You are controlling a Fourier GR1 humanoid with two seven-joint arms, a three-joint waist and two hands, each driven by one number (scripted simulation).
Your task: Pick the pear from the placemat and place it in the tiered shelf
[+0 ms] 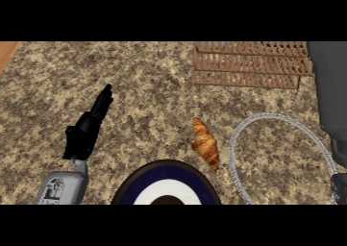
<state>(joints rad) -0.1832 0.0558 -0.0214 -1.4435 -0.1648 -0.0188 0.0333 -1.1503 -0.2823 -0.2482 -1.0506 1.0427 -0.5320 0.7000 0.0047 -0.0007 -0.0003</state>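
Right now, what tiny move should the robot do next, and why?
Probably draw the right forearm back a little. No pear shows anywhere, and that forearm reaches the right edge of the grey-rimmed placemat, which looks empty. The tiered shelf waits beyond it; the left robot hand rests open.

You find no readable text, label, brand, number or sign anywhere here. The grey cuff of the left forearm [60, 188] carries a small dark marking, but you cannot make it out as letters or figures.
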